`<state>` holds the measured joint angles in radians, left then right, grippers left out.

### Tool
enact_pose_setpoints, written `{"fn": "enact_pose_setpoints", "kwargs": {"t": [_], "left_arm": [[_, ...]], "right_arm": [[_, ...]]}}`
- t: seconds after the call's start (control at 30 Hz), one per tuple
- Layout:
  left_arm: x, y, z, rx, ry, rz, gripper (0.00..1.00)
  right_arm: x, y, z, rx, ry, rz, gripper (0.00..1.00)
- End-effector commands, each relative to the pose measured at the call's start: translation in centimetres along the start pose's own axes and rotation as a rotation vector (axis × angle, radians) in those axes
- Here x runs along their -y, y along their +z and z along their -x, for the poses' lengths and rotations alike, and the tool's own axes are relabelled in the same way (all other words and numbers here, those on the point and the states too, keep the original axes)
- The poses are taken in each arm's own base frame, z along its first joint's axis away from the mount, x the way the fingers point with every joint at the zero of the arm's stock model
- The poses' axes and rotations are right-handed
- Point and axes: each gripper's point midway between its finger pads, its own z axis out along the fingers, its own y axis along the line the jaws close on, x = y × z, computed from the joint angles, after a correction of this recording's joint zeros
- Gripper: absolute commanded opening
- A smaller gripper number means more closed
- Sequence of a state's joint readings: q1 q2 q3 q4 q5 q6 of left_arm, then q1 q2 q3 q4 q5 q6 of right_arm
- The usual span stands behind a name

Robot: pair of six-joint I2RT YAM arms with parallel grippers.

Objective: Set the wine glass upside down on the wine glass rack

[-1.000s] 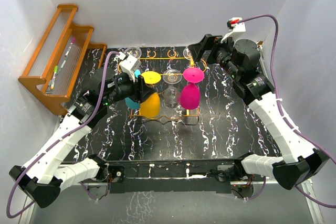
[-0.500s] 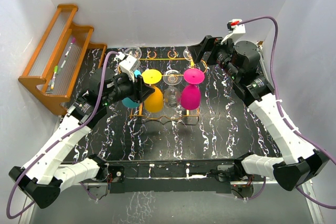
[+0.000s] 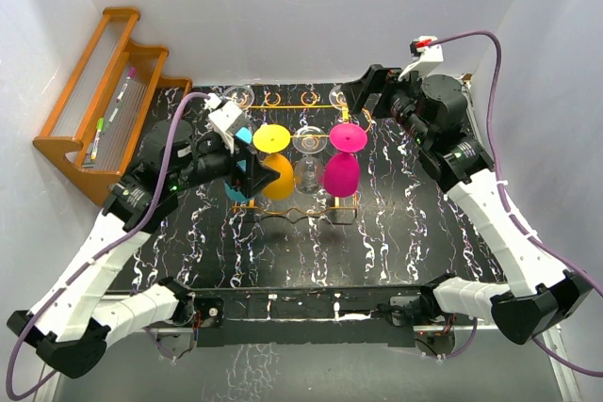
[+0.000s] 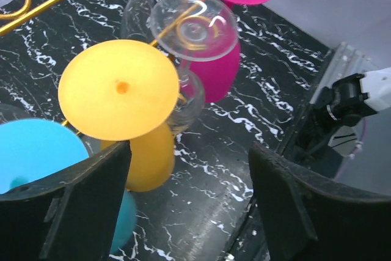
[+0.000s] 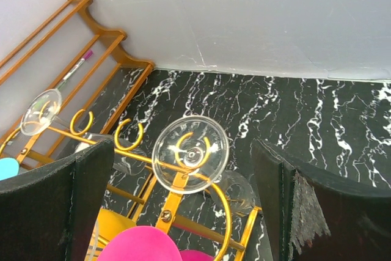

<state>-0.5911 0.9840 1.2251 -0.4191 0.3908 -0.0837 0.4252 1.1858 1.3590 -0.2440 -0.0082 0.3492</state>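
Note:
The orange-gold wire rack (image 3: 300, 215) stands mid-table. A blue (image 3: 237, 185), a yellow (image 3: 271, 137), a clear (image 3: 308, 138) and a magenta wine glass (image 3: 345, 135) hang upside down on its front rail. Clear glasses hang at the back left (image 3: 239, 95) and back right (image 3: 337, 94). My left gripper (image 3: 252, 174) is open and empty, just left of the yellow glass (image 4: 119, 88) and not touching it. My right gripper (image 3: 351, 104) is open and empty above the back right clear glass (image 5: 190, 153), which sits in a ring slot of the rack (image 5: 131, 136).
A brown wooden stepped rack (image 3: 89, 91) with thin tubes stands against the left wall. White walls close in the back and both sides. The arm bases sit on the bar at the near edge (image 3: 311, 308).
My left gripper has opened wider, just left of the yellow glass, which now hangs on the front rail by itself. The right arm has hardly moved.

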Motion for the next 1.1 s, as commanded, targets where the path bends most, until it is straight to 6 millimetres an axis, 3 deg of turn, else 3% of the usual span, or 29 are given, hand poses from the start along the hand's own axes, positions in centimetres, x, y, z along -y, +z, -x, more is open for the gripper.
{"fn": "enact_pose_setpoints", "kwargs": {"t": [0.0,0.07,0.2,0.33,0.43,0.5,0.63,0.73,0.9,1.0,1.07], "left_arm": [[2.8,-3.6,1.4,0.009,0.09,-0.089,0.81],[3.1,-4.8,1.3,-0.001,0.119,-0.09,0.96],[1.7,-7.4,2.8,0.038,0.199,0.044,0.97],[-3.3,-10.5,5.0,0.086,0.25,0.346,0.97],[-7.3,-13.8,5.8,0.098,0.274,0.593,0.97],[-9.6,-15.9,5.8,0.087,0.277,0.74,0.97],[-13.6,-17.7,2.6,-0.113,0.232,0.924,0.97],[-16.4,-18.2,-0.3,-0.259,0.142,1.024,0.97],[-17.8,-16.3,-5.2,-0.352,-0.127,0.933,0.97],[-18.0,-15.1,-9.0,-0.434,-0.313,0.854,0.97],[-17.8,-14.5,-9.8,-0.408,-0.363,0.803,0.97]], "right_arm": [[1.2,-1.1,1.7,0.053,-0.005,-0.074,0.98],[1.9,-1.1,1.9,0.061,0.001,-0.101,0.98],[4.2,-0.9,2.5,0.052,0.018,-0.152,0.98],[10.8,-0.6,1.3,-0.048,0.101,-0.236,0.98],[15.7,-2.3,0.3,-0.053,0.17,-0.336,0.98],[17.7,-3.8,-0.3,-0.039,0.192,-0.41,0.98],[18.6,-5.2,-2.9,-0.056,0.197,-0.446,0.98],[19.3,-6.1,-6.9,-0.121,0.226,-0.471,0.98],[20.1,-8.1,-12.9,-0.238,0.34,-0.542,0.98],[20.6,-9.6,-15.2,-0.284,0.399,-0.617,0.98],[20.6,-10.3,-16.4,-0.313,0.426,-0.641,0.98]]}}
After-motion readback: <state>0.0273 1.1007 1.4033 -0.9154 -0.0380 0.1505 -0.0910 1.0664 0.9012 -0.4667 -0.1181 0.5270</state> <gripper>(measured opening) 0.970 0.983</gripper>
